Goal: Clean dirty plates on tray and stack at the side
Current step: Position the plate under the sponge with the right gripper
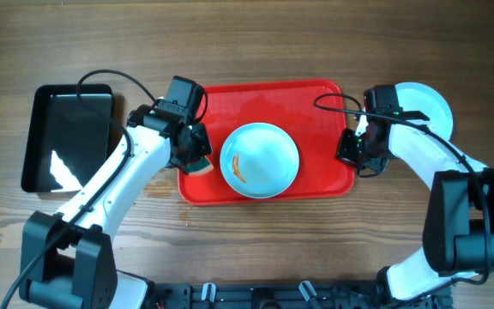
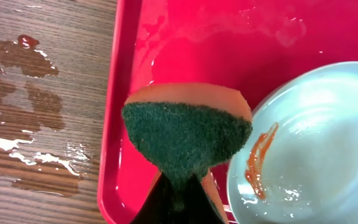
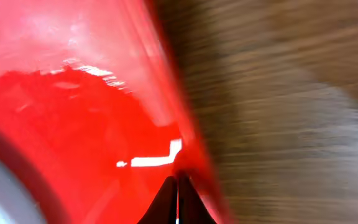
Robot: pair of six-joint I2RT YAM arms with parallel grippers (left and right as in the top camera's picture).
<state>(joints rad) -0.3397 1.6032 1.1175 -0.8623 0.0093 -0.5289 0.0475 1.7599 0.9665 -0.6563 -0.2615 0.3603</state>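
A pale blue plate [image 1: 260, 160] with an orange-red smear [image 2: 258, 155] lies in the middle of the red tray [image 1: 316, 103]. Just left of it, over the tray's left part, my left gripper [image 1: 195, 157] is shut on a sponge [image 2: 185, 130] with a green scouring face and an orange body. The sponge sits beside the plate's rim [image 2: 241, 174]. My right gripper [image 1: 351, 154] is at the tray's right edge, and its fingers [image 3: 178, 186] are shut just beside the raised rim [image 3: 194, 155]. A second plate [image 1: 427, 105] rests on the table right of the tray, partly hidden by the right arm.
A black rectangular bin [image 1: 67, 137] stands left of the tray. Wet patches [image 2: 23, 124] with a small red spot lie on the wooden table by the tray's left rim. The tray floor [image 2: 229, 37] is wet and streaked.
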